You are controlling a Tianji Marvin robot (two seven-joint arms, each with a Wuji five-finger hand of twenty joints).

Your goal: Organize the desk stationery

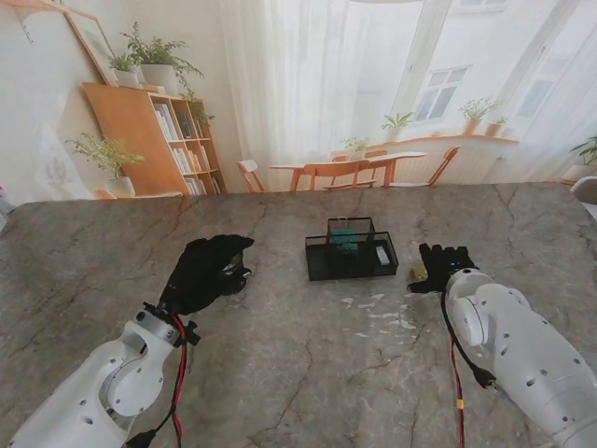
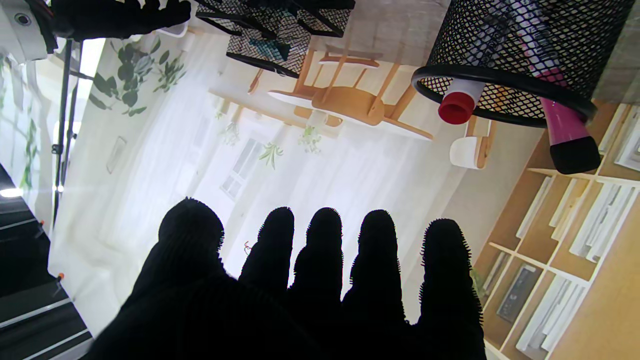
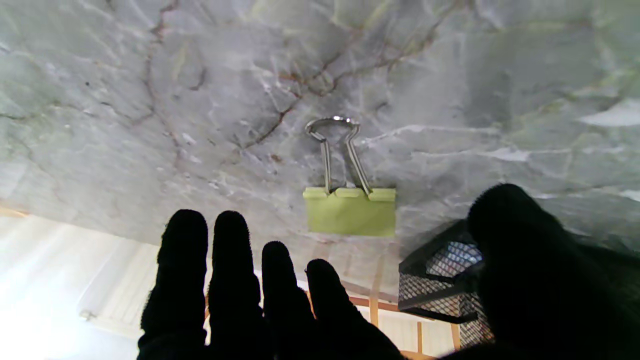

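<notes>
Left hand: the left hand [image 1: 207,271] is hovering over the left part of the desk [image 1: 280,373], in a black glove. In its wrist view its fingers [image 2: 325,250] are spreading apart and holding nothing.

Pen cup: a round black mesh pen cup [image 2: 520,55] is sitting just past the left hand's fingertips. From the stand's view the hand is hiding most of it.

Pens in the cup: a pen with a red cap [image 2: 456,105] and a pink pen with a black end [image 2: 567,137] are sticking out of the cup.

Right hand: the right hand [image 1: 440,266] is hovering low over the desk on the right side. Its fingers [image 3: 230,270] are reaching out straight with small gaps, and it is holding nothing.

Binder clip: a light green binder clip [image 3: 349,210] with silver wire handles is lying flat on the desk. It is sitting just past the right hand's fingertips, not touching them. In the stand's view only a small bit of it [image 1: 417,272] is peeking out at the left side of the hand.

Mesh tray: a black mesh tray [image 1: 352,252] with boxes inside is sitting in the middle of the desk, between the two hands. It is near the right hand's thumb side.

Things in the tray: something blue-green [image 1: 346,246] and something small and white [image 1: 382,253] are sitting inside. I cannot tell what they are.

Open room: lots of bare desk is lying nearer to me, between the two arms.

Edges: the far edge of the desk is lying well apart from both hands.
</notes>
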